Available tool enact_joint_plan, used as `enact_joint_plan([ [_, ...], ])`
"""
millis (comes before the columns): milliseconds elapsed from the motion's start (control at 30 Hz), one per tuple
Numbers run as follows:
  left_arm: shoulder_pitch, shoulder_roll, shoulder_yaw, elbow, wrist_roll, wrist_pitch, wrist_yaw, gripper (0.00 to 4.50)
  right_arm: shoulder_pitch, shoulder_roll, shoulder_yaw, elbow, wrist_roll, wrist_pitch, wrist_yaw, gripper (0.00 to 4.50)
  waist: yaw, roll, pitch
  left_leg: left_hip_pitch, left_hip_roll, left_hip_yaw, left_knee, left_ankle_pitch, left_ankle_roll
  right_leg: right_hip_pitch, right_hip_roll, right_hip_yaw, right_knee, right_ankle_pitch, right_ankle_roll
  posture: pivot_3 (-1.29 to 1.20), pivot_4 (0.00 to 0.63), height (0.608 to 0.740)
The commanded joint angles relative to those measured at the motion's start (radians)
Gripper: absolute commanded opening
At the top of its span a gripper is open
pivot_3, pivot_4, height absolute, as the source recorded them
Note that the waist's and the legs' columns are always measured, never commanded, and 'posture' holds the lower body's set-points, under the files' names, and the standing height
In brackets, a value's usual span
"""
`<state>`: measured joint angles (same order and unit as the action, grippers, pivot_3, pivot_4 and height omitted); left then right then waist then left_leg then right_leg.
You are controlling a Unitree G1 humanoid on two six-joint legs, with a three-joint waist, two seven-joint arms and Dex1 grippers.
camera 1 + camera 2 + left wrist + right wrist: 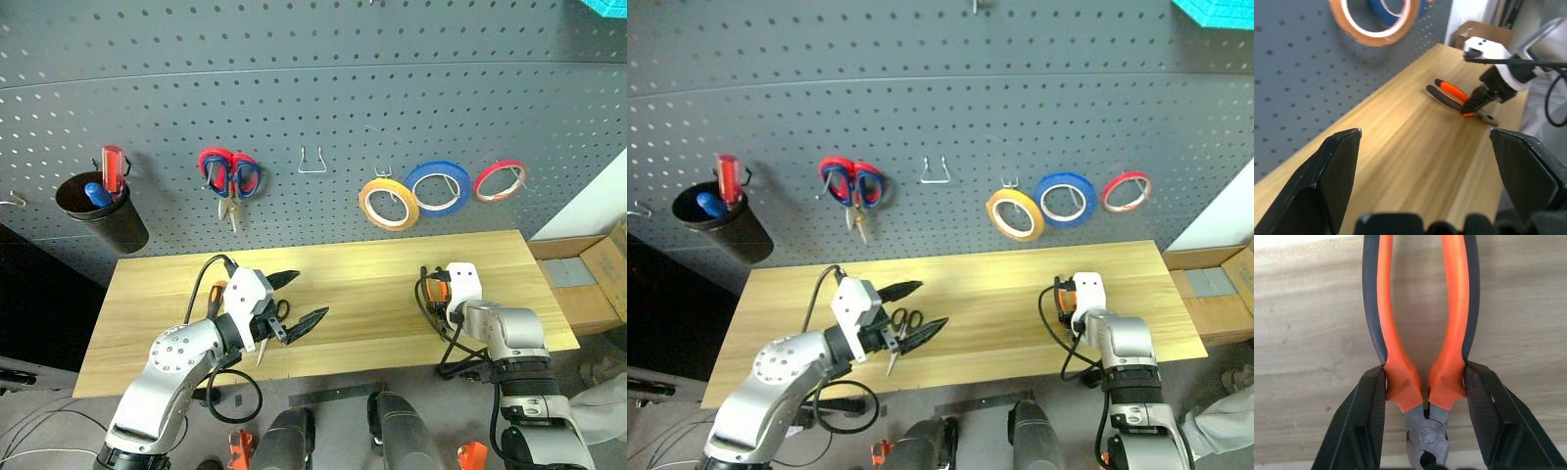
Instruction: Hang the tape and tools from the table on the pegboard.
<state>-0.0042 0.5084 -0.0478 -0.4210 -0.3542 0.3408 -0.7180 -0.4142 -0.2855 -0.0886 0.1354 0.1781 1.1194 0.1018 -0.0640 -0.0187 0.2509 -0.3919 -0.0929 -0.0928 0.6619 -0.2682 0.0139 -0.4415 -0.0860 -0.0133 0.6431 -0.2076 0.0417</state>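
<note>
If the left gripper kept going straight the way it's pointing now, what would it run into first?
Most likely the orange-and-black-handled pliers lying on the light yellow wooden table, where the right gripper is already around them. The left gripper, fingers open, has bare tabletop ahead until then, though depth is hard to judge.

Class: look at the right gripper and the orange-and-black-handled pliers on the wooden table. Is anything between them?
Nothing visible. The right gripper straddles the orange-and-black-handled pliers, its two black fingers against the handles near the pivot, on the light wooden table.

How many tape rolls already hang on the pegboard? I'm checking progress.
3, side by side on hooks right of the pegboard's middle: the yellow-tan tape, the blue ring and the red ring.
</note>
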Motion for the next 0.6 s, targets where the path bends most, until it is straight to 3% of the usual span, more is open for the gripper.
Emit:
enact_joint_plan([
  [33, -0.017, 0.0, 0.038, -0.017, -0.025, -0.012, 0.003, 4.5, 0.025, -0.12, 0.103, -0.182, 0.029, 0.043, 0.138, 1.83, 0.001, 0.003, 0.004, -0.001, 0.0, 0.0, 0.0, 0.0, 0.0, 0.0, 0.0, 0.0, 0.0, 0.0, 0.0, -0.13, 0.273, 0.74],
  [133, -0.051, -0.029, 0.094, -0.01, -0.07, -0.023, 0.026, 4.5, 0.087, -0.28, 0.196, -0.47, 0.164, -0.02, 0.419, 1.83, 0.003, 0.003, 0.01, -0.003, -0.001, 0.0, 0.001, 0.0, 0.0, -0.001, 0.0, -0.001, -0.001, 0.0, 0.001, -0.13, 0.262, 0.74],
  [233, -0.08, -0.07, 0.144, -0.003, -0.096, -0.046, 0.064, 4.5, 0.138, -0.373, 0.177, -0.666, 0.282, -0.139, 0.621, 1.83, 0.003, 0.002, 0.01, -0.003, 0.001, -0.002, 0.001, 0.0, 0.0, -0.001, 0.0, -0.003, -0.001, -0.004, 0.006, -0.13, 0.241, 0.74],
  [300, -0.094, -0.132, 0.219, -0.042, -0.174, -0.028, 0.147, 4.5, 0.038, -0.296, 0.084, -0.705, 0.444, -0.132, 0.657, 1.83, 0.001, 0.0, 0.01, -0.002, 0.002, -0.001, 0.001, 0.0, 0.0, 0.0, 0.001, -0.003, -0.002, -0.004, 0.006, -0.11, 0.226, 0.74],
  [400, -0.08, -0.156, 0.243, -0.083, -0.175, -0.049, 0.187, 4.5, -0.137, -0.165, -0.024, -0.68, 0.617, -0.177, 0.649, 1.83, 0.0, -0.004, 0.012, -0.003, 0.001, 0.0, 0.004, 0.001, -0.001, -0.001, 0.001, 0.0, -0.002, 0.001, 0.007, -0.08, 0.212, 0.74],
  [467, -0.065, -0.176, 0.24, -0.084, -0.121, -0.093, 0.225, 4.5, -0.273, -0.065, -0.039, -0.606, 0.603, -0.269, 0.593, 1.83, 0.01, -0.005, 0.011, -0.002, 0.001, 0.0, 0.003, 0.001, -0.002, -0.001, 0.001, 0.0, -0.002, 0.004, 0.004, -0.06, 0.203, 0.74],
  [600, -0.074, -0.221, 0.218, -0.068, -0.008, -0.213, 0.298, 4.5, -0.462, 0.037, 0.028, -0.477, 0.501, -0.396, 0.54, 1.83, 0.033, -0.009, 0.006, -0.001, 0.0, -0.001, 0.002, 0.002, -0.005, 0.0, 0.001, -0.001, -0.001, 0.007, 0.001, -0.02, 0.187, 0.74],
])
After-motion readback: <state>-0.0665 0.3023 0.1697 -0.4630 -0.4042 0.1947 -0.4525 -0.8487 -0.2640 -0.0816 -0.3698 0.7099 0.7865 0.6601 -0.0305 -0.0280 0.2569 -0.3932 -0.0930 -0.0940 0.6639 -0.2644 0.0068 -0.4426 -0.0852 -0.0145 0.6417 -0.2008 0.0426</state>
